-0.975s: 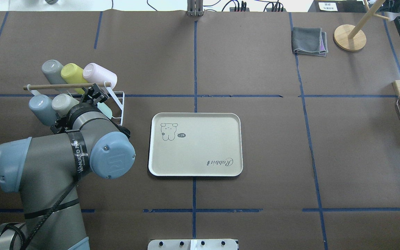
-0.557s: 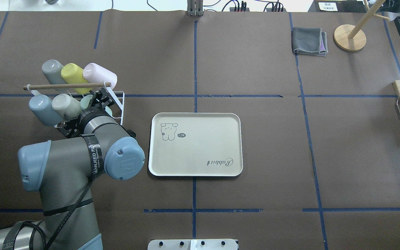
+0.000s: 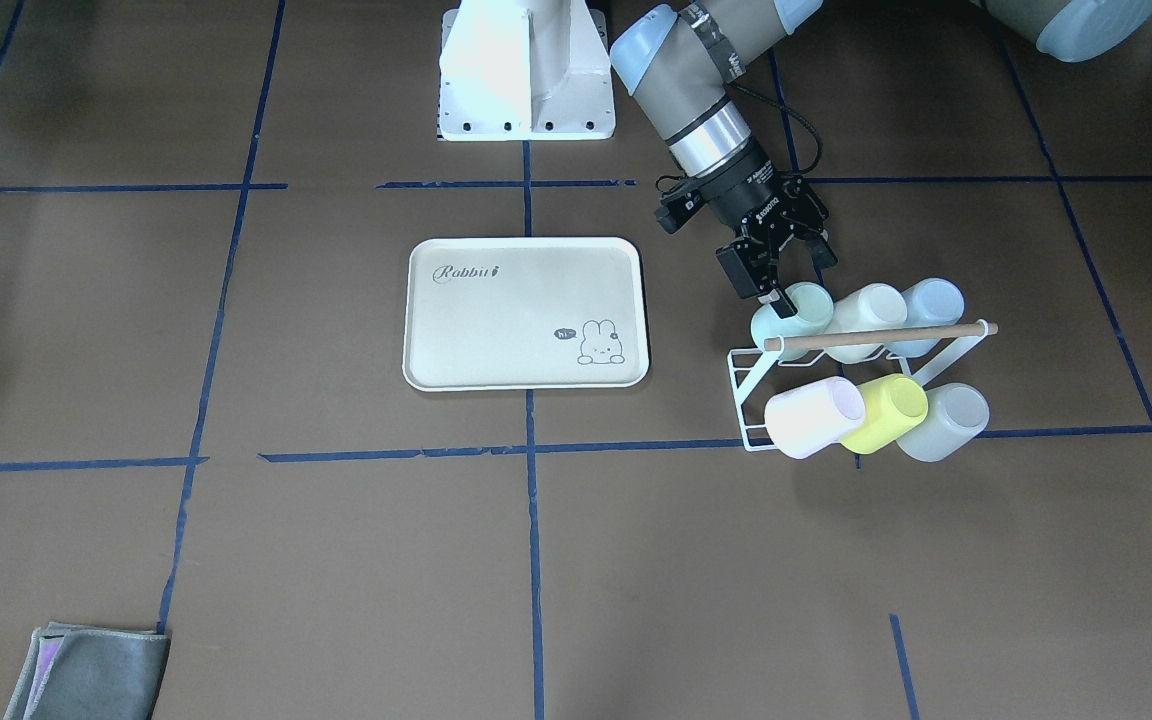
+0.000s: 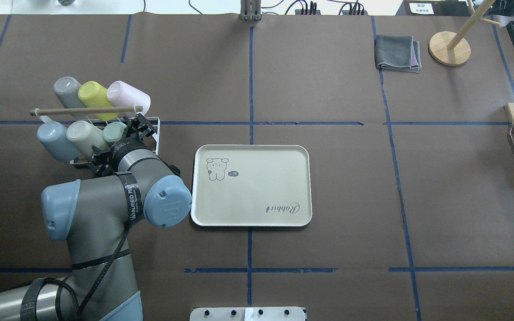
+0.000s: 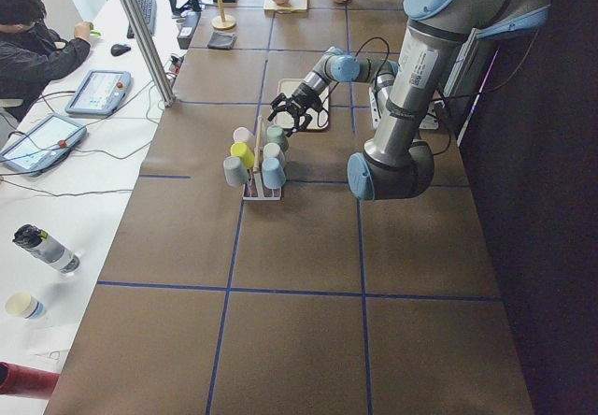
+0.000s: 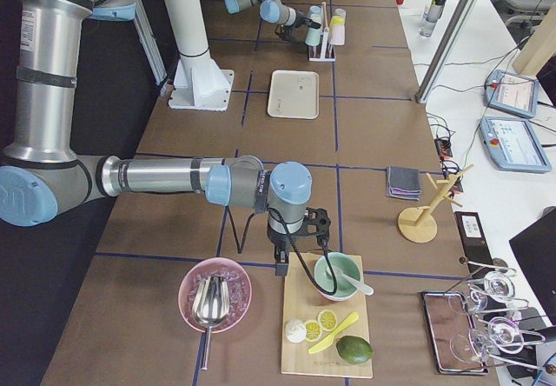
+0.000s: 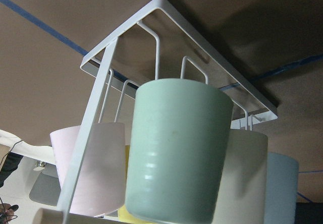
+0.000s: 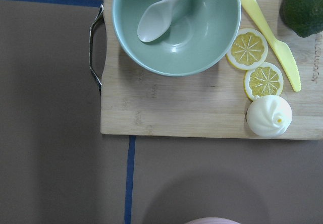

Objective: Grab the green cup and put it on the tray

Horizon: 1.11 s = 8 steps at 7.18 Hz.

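The green cup (image 3: 798,312) lies tilted on the white wire rack (image 3: 742,392), at the rack's end nearest the tray. It also shows in the overhead view (image 4: 114,132) and fills the left wrist view (image 7: 176,153). My left gripper (image 3: 798,283) is open just beside and above the cup and holds nothing; one fingertip (image 3: 781,300) overlaps the cup's end. The cream tray (image 3: 526,330) with "Rabbit" script lies flat and empty beside the rack; in the overhead view the tray (image 4: 257,191) is right of my left arm. My right gripper (image 6: 300,229) hovers far off over a cutting board; it is open.
The rack also holds cream (image 3: 868,305), pale blue (image 3: 932,300), pink (image 3: 814,420), yellow-green (image 3: 892,408) and grey (image 3: 944,422) cups under a wooden rod (image 3: 881,335). Under the right wrist, a board (image 8: 166,113) carries a bowl with spoon (image 8: 176,27) and lemon slices.
My left arm has lowered a little and shifted slightly right. Its gripper has moved only slightly beside the green cup, which still shows in the overhead view.
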Motion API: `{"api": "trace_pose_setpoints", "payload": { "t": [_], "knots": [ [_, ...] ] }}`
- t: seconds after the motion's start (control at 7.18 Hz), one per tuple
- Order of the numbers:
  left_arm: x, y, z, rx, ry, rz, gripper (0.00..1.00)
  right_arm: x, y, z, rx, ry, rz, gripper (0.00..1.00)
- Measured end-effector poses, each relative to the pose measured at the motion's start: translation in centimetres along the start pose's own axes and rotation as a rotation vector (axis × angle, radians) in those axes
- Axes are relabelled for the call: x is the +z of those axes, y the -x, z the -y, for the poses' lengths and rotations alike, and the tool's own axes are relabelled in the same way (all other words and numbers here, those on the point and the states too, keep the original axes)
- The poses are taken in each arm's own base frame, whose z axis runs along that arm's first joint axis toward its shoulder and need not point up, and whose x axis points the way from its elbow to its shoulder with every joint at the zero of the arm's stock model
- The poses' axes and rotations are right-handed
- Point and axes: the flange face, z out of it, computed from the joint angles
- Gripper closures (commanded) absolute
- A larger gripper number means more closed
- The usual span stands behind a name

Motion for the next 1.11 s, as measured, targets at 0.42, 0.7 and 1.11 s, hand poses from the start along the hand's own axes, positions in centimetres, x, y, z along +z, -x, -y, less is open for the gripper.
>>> {"api": "trace_pose_setpoints", "payload": {
  "t": [0.42,0.7,1.11],
  "knots": [
    [1.3,0.3,1.4,-0.003,0.004,0.006,0.00,0.2,-0.2,-0.1,-0.001,0.004,0.000,0.00],
    [2.6,0.4,2.9,-0.008,0.005,0.011,0.00,0.4,-0.3,-0.1,0.000,0.008,0.001,0.00],
    [4.6,0.2,4.8,-0.026,0.016,0.003,0.00,0.5,-0.4,-0.1,0.000,0.009,0.001,0.00]
  ]
}}
